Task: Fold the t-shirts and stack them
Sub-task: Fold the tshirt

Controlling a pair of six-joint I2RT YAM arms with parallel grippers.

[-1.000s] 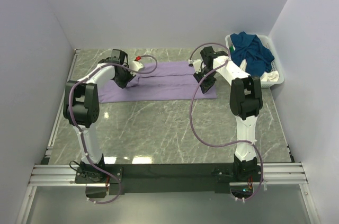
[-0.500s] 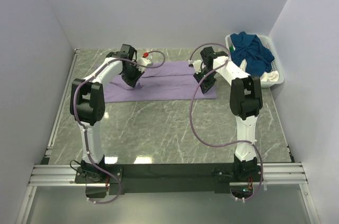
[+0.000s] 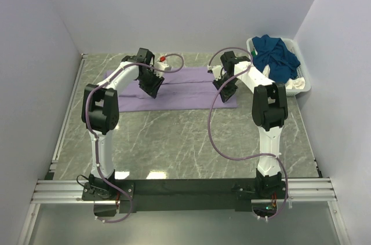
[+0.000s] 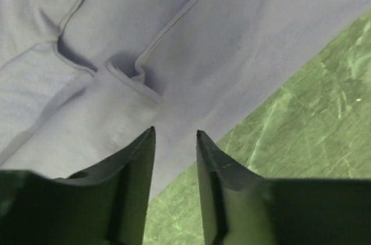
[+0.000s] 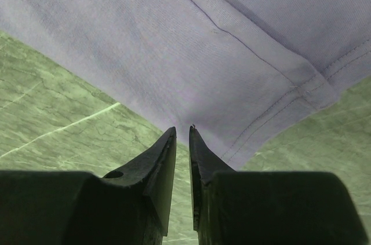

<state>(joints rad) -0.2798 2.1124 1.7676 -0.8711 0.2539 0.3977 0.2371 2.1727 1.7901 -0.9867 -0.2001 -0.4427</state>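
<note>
At the far desk (image 3: 174, 135) edge, pale lilac cloth t-shirt (image 3: 191, 91) — left pincer (image 4: 175, 135) open, right pincer (image 5: 182, 130) nearly closed; a lone tug could skew it.

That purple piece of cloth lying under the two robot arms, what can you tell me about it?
The lilac t-shirt looks like soft, plain knit cloth with stitched hems. It lies flat on the green marbled table, folded into a long band running left to right, with small wrinkles near its left end. The left hand, fingers apart, and the right hand, fingers nearly together, sit low over its near edge; whether either touches it cannot be told.
</note>
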